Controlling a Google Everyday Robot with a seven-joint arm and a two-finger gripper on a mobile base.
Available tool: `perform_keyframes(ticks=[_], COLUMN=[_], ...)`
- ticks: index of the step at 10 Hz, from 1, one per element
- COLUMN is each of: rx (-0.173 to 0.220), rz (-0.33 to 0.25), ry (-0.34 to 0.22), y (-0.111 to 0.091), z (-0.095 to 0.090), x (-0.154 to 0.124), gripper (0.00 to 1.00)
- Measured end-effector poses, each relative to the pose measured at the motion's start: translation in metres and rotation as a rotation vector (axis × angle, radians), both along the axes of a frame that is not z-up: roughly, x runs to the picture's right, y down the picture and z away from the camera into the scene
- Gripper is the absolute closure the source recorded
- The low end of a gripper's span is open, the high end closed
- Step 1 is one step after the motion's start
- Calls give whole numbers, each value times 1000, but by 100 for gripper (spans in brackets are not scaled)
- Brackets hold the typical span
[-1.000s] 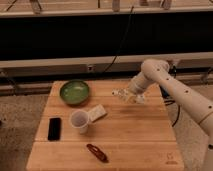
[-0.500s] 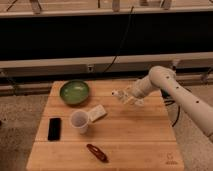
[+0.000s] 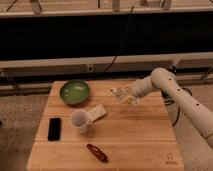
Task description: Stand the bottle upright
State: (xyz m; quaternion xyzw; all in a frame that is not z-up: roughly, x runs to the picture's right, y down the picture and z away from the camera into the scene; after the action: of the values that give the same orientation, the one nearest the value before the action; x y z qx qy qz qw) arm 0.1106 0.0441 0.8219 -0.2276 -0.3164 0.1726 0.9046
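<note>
My gripper [image 3: 118,93] is pale yellowish. It is tilted above the wooden table [image 3: 130,135], near its far edge right of centre. My gripper [image 3: 125,96] is at the end of the white arm that reaches in from the right, and it is shut, with no bottle in it.
A green bowl [image 3: 75,92] sits at the table's far left. A white paper cup [image 3: 79,121] and a flat white block [image 3: 97,112] are left of centre. A black phone [image 3: 54,128] lies at the left edge. A red-brown object [image 3: 97,152] lies near the front.
The arm has swung its elbow to the right and lowered a little. The gripper has stayed over the far right-centre of the table.
</note>
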Motion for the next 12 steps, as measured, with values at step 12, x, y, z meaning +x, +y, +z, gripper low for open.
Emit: perform_keyframes(ticks=[12], rx=[52], rz=[232], ry=[-111], y=[-34], z=[32], x=[17], gripper=[100])
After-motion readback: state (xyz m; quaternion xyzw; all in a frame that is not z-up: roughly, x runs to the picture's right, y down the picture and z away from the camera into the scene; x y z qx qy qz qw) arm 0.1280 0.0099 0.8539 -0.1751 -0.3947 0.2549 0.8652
